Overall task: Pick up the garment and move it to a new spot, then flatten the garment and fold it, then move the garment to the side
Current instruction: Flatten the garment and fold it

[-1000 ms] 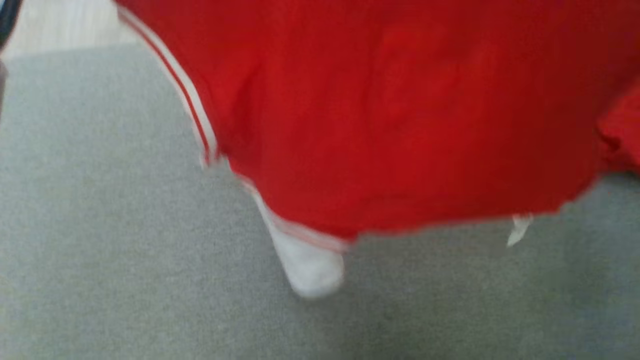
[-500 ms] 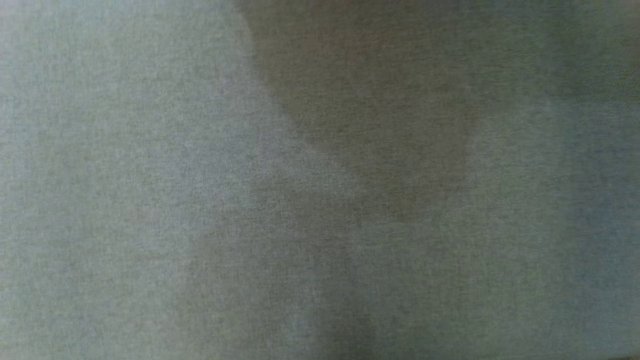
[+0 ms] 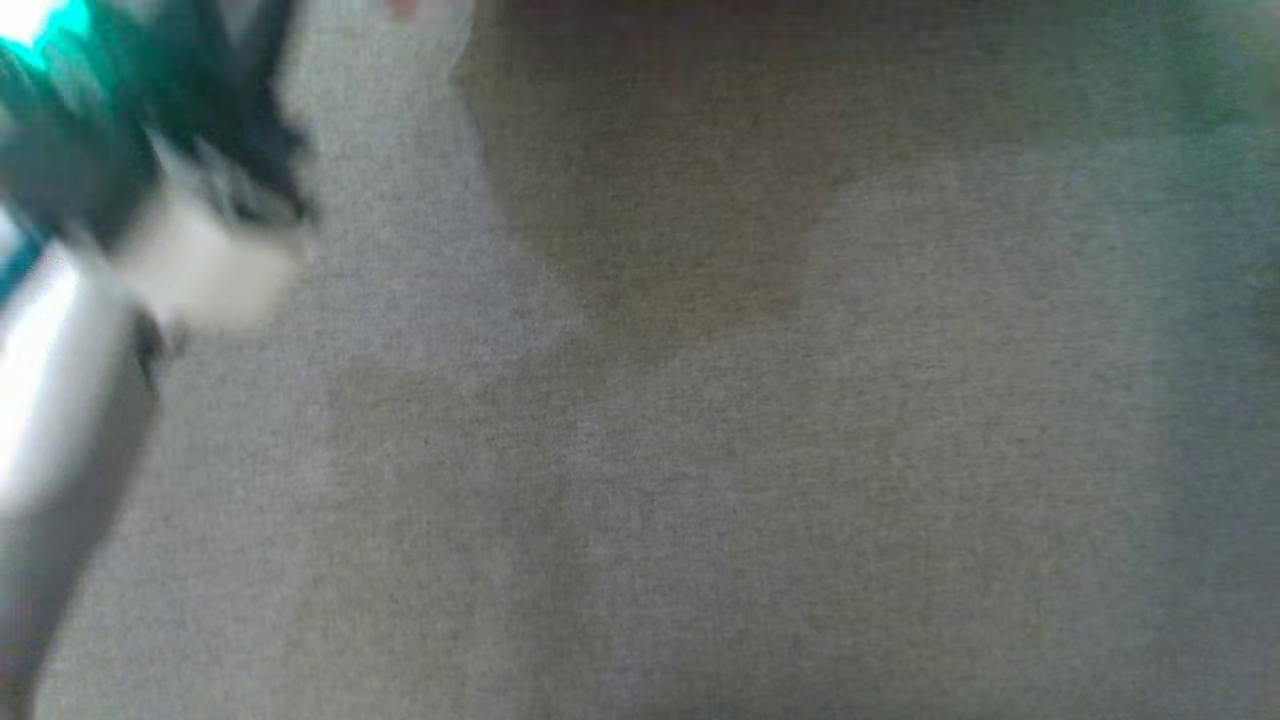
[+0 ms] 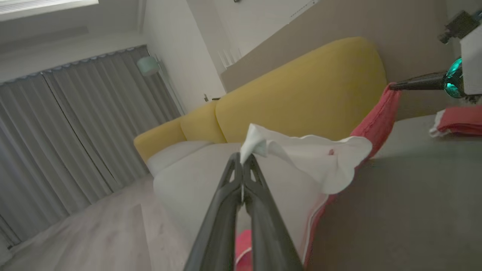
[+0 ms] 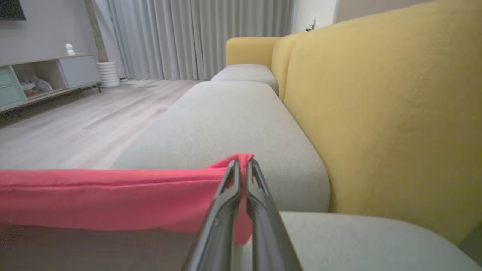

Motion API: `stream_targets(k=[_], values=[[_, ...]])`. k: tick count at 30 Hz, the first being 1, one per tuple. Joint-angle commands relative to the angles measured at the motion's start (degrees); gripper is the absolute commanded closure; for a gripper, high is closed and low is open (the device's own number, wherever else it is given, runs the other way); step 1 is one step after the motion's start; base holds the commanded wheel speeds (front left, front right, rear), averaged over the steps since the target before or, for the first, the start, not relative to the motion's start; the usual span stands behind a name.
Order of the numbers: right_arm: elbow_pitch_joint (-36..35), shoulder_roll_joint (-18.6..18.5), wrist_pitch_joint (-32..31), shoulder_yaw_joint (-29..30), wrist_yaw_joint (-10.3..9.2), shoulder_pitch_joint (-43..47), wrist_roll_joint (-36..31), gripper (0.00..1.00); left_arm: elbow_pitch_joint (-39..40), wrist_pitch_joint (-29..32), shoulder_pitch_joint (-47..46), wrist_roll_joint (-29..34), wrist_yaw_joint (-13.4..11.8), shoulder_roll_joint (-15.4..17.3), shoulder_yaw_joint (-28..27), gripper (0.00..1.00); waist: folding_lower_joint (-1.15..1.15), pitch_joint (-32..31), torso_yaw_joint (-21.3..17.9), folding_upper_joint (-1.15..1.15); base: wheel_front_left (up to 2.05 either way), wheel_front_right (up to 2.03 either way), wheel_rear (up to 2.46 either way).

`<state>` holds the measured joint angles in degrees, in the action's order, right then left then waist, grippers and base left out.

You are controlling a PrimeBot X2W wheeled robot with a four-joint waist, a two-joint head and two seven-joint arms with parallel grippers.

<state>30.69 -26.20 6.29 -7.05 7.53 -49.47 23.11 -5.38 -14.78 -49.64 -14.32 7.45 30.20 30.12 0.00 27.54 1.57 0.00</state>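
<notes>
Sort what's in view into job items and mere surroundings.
Job: red garment with white trim; left gripper and right gripper, both shut on it; grey sofa seat.
Surroundings: yellow backrest; curtains; low cabinet; white pot.

Left end effector [image 4: 243, 161]: long dark slotted fingers [image 4: 220, 214]; pale forearm [image 3: 50, 400].

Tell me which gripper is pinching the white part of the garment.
The left gripper: it clamps the white trim of the garment; the right gripper clamps plain red cloth.
</notes>
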Motion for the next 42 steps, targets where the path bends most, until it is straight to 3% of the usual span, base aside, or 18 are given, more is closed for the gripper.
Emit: stream_targets(k=[1,5,15,24,31,42], values=[[-1.47,-0.92,0.82,0.10,-0.04,1.45,0.21,1.00,2.27,-0.20,0.77,-0.32,-0.61,3.41,-2.27,1.00,0.00,-1.35,-0.56,0.00,0.00,0.00,0.00],[-1.28,-0.61,3.46,1.29,-0.04,9.53,0.70,1.00,5.90,-0.21,13.98,-0.99,-2.35,4.61,-2.25,1.00,0.00,-4.39,-1.18,0.00,0.00,0.00,0.00],[-5.31,2.73,5.61,4.40,-0.04,29.88,1.11,1.00,9.32,-0.21,38.44,-4.59,-5.65,1.65,-3.50,1.00,0.00,-11.93,-2.65,0.00,0.00,0.00,0.00],[-11.36,5.20,5.74,8.33,-0.04,44.75,0.11,1.00,10.54,-0.21,50.70,-4.57,-4.71,-0.49,-5.48,1.00,0.00,-14.59,-3.24,0.00,0.00,0.00,0.00],[-13.78,5.54,4.07,9.44,-0.04,47.67,0.09,1.00,10.60,-0.21,52.84,-3.90,-2.88,-1.24,-6.63,1.00,0.00,-14.61,-2.97,0.00,0.00,0.00,0.00],[-13.77,7.41,-2.58,10.23,-0.04,40.76,-0.25,1.00,6.35,0.19,39.28,-2.37,-0.47,0.02,-3.92,1.00,0.00,-10.97,-2.29,0.00,0.00,0.00,0.00]])
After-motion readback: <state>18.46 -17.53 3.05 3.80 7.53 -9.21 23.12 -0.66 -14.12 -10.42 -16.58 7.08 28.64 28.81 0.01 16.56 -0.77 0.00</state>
